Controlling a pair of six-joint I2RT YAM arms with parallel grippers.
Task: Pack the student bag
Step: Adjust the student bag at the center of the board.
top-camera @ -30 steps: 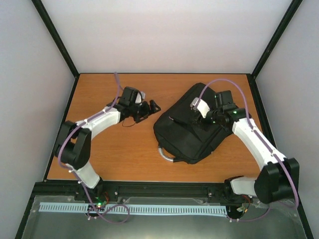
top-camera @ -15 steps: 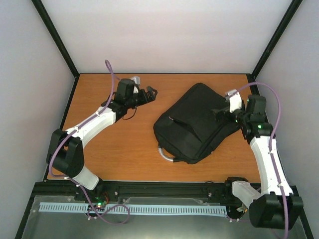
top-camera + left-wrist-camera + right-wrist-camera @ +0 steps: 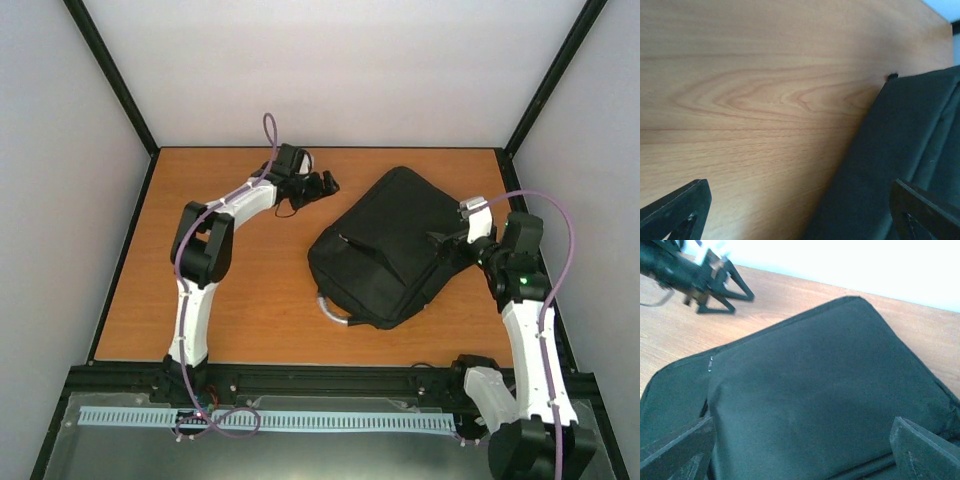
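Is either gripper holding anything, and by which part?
Nothing is held. The left gripper is open beside the bag; the right gripper is open over it.

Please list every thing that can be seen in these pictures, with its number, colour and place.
student bag: one, black, lying on the right half of the table.
loop handle: one, grey, at the bag's near end.
table: one, orange-brown wood, under everything.
left arm: one, white and black, reaching to the far side.
right arm: one, white and black, along the right edge.
left jaws: one pair, black, open, beside the bag's far left edge.
right jaws: one pair, black, open, over the bag's right part.
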